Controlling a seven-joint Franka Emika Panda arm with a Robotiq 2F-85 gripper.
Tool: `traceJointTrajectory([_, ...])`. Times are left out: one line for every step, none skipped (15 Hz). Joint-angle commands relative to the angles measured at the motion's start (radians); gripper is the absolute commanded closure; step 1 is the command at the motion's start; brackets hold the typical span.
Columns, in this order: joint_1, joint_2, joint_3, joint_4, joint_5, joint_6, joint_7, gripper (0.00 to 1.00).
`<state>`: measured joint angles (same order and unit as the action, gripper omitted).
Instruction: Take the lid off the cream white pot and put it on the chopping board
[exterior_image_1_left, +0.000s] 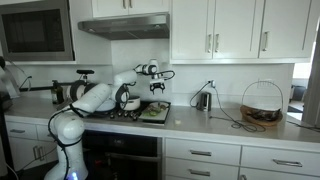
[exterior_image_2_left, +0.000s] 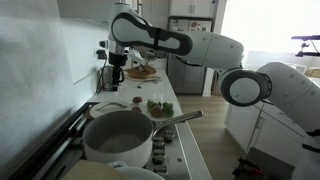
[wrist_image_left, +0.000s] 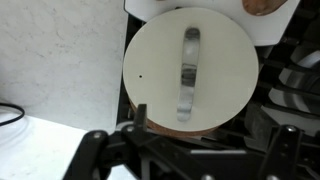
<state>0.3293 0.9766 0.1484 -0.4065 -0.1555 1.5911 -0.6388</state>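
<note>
This is a home kitchen. A range hood (exterior_image_1_left: 122, 25) hangs above the jaws of the gripper (exterior_image_1_left: 157, 88), flanked by white wall cabinets (exterior_image_1_left: 230, 30). A built-in microwave (exterior_image_1_left: 35, 28) sits well off to one side. Below the jaws, a stove (exterior_image_1_left: 125, 114) with dark grates is set into a countertop (exterior_image_1_left: 200, 125) over an oven.

The white arm (exterior_image_2_left: 200, 48) reaches across the counter; its gripper (exterior_image_2_left: 115, 74) hangs near the wall; a wide pale pot (exterior_image_2_left: 118, 135) sits nearest.

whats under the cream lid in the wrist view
Only a thin brownish edge shows below the lid, with dark stove grate beside it. The pot is not under the lid; it stands open.
</note>
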Motion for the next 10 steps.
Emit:
traceJointTrajectory([0.004, -0.083, -0.002, -0.068, 0.007, -0.139, 0.046, 0.0])
traceJointTrajectory([0.007, -0.091, -0.002, -0.066, 0.006, -0.181, 0.057, 0.0])
traceJointTrajectory([0.01, -0.098, -0.002, -0.062, 0.006, -0.217, 0.061, 0.0])
traceJointTrajectory([0.013, -0.103, -0.003, -0.056, 0.004, -0.243, 0.073, 0.0])
traceJointTrajectory([0.03, -0.052, -0.028, 0.054, 0.021, -0.316, 0.072, 0.0])
traceJointTrajectory([0.016, -0.115, -0.001, -0.046, 0.01, -0.306, 0.085, 0.0])
traceJointTrajectory([0.019, -0.117, -0.002, -0.035, 0.008, -0.325, 0.094, 0.0])
traceJointTrajectory([0.021, -0.123, -0.001, -0.03, 0.008, -0.342, 0.098, 0.0])
traceJointTrajectory([0.021, -0.128, 0.0, -0.022, 0.01, -0.354, 0.108, 0.0])
traceJointTrajectory([0.022, -0.133, 0.002, -0.018, 0.012, -0.363, 0.115, 0.0])
